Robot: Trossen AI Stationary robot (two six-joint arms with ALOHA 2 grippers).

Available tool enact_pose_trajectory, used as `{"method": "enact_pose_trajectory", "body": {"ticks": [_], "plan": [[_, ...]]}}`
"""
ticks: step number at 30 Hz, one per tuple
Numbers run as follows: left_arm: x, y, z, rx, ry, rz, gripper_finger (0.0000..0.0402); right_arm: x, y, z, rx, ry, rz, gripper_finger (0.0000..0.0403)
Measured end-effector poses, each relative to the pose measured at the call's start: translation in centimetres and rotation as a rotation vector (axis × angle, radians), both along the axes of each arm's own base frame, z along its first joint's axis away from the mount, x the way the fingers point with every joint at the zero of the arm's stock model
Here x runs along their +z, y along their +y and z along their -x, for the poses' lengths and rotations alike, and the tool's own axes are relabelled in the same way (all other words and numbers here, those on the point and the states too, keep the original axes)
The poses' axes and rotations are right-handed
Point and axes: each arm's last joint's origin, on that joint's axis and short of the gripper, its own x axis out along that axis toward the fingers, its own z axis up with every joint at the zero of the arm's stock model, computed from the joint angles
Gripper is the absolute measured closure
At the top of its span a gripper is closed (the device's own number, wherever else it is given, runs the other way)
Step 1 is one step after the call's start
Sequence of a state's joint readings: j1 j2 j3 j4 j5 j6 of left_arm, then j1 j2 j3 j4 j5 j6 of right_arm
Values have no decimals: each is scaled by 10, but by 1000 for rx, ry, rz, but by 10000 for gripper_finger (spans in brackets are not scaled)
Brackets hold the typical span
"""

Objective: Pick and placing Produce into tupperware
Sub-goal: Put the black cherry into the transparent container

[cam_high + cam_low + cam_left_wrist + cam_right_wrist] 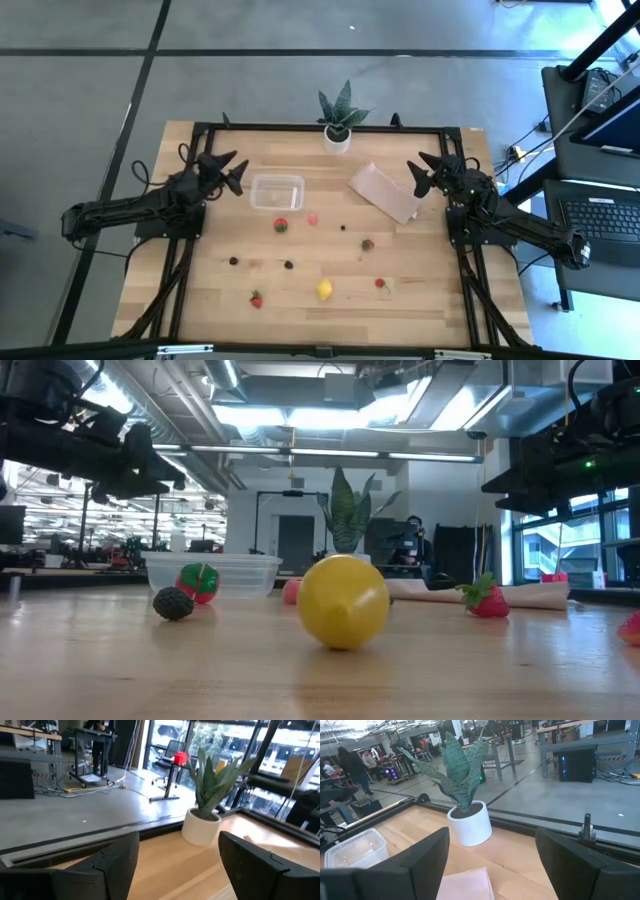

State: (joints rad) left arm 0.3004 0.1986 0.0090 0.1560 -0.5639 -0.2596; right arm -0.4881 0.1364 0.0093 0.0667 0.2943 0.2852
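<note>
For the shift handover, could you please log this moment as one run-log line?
left gripper: open, moving beside tupperware | right gripper: open, idle near tan sheet | tupperware: empty | produce: all on table

Tupperware [276,192] left of sheet [384,191]; produce [324,290] scattered in front.

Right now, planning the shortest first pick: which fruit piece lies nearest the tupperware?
The red strawberry, just below the tupperware's near edge; the pink piece sits slightly farther off.
</note>
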Motion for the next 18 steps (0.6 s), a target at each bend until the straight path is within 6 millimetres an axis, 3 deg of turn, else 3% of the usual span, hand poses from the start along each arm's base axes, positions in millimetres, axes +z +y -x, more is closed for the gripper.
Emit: {"method": "enact_pose_trajectory", "body": {"ticks": [7, 11, 15, 18], "plan": [[7, 0, 0, -22, -142, 42, 138, 0, 0, 0, -1, -14, -14, 106], [17, -4, -3, -195, -267, 38, 138, -1, 0, 1, -32, -69, -76, 106], [24, -8, -5, -365, -287, 22, 138, -1, -1, 1, -41, -67, -73, 106], [43, -11, -4, -446, -304, -22, 138, -1, -1, 1, -41, -67, -73, 106]]}}
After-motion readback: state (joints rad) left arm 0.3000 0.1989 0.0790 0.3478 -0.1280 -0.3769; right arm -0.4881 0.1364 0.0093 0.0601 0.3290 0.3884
